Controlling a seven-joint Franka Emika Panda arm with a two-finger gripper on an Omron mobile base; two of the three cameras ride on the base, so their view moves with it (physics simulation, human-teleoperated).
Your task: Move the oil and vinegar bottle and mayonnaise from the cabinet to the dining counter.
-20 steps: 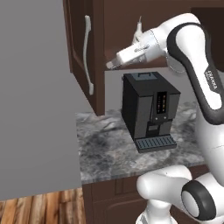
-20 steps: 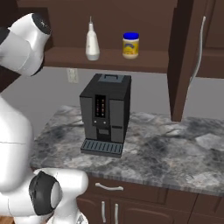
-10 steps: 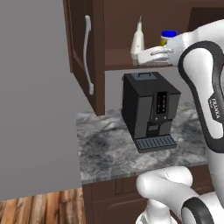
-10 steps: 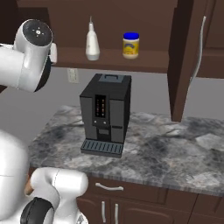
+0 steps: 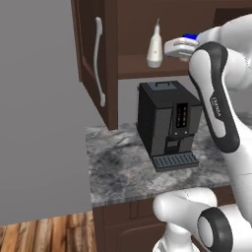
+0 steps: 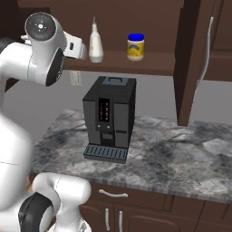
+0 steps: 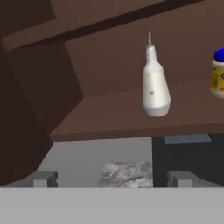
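The oil and vinegar bottle (image 7: 154, 85) is off-white with a thin neck and stands upright on the inner shelf of the dark brown cabinet (image 6: 145, 68). The mayonnaise (image 6: 135, 46), a yellowish jar with a blue lid, stands to its right on the same shelf. My gripper (image 7: 111, 179) is open and empty, with its fingertips (image 7: 41, 178) spread wide. It hovers in front of the shelf, short of the bottle (image 6: 95, 43) and slightly left of it. In the left base view my hand (image 5: 179, 47) covers most of the jar. The dining counter is out of view.
A black coffee machine (image 6: 110, 118) stands on the grey-marbled wall counter (image 6: 176, 154) right under the shelf. Open cabinet doors with silver bar handles hang on the left (image 5: 100, 61) and the right (image 6: 207, 50). A grey wall (image 5: 39, 108) rises at the left.
My arm has swung the hand up and toward the shelf, and it now faces the bottle. The jaws stayed open. Bottle and jar have not moved.
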